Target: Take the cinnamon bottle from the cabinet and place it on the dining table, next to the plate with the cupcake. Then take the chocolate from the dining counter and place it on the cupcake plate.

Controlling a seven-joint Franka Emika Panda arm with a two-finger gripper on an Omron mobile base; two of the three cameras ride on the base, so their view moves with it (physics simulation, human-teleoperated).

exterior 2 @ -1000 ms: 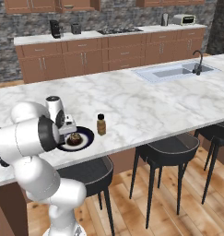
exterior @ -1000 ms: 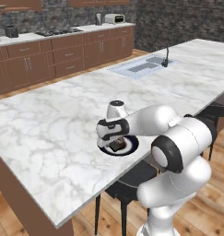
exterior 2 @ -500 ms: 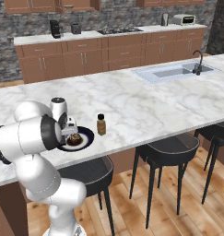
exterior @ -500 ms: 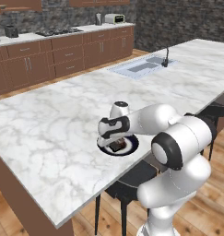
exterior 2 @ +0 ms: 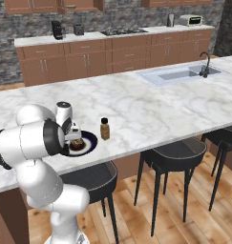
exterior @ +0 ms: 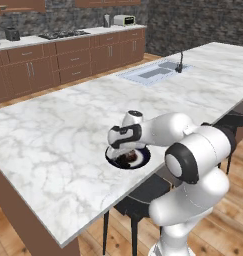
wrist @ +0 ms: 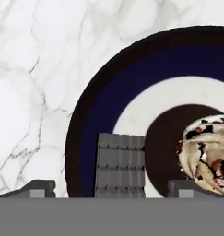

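My gripper [wrist: 112,189] hangs low over the navy-black plate [wrist: 104,97], open, with its fingertips [wrist: 37,186] wide apart. Between them the grooved chocolate [wrist: 119,161] lies flat on the plate, touched by neither finger. The cupcake [wrist: 208,147] sits just beside it. From the left base view the gripper [exterior: 124,149] covers part of the plate [exterior: 142,159] and the cupcake [exterior: 127,159] near the marble table's [exterior: 53,130] front edge. In the right base view the cinnamon bottle [exterior 2: 105,128] stands upright just right of the plate [exterior 2: 89,142], which holds the cupcake [exterior 2: 78,144].
A sink with a faucet [exterior 2: 203,66] is set into the far right of the table [exterior 2: 151,105]. Black stools [exterior 2: 172,152] stand under its front edge. Brown drawer units [exterior 2: 112,57] with a cooktop, toaster and coffee machine line the stone back wall.
The jaws have stayed wide open, with the chocolate still lying on the plate. The hand has stayed over the plate.
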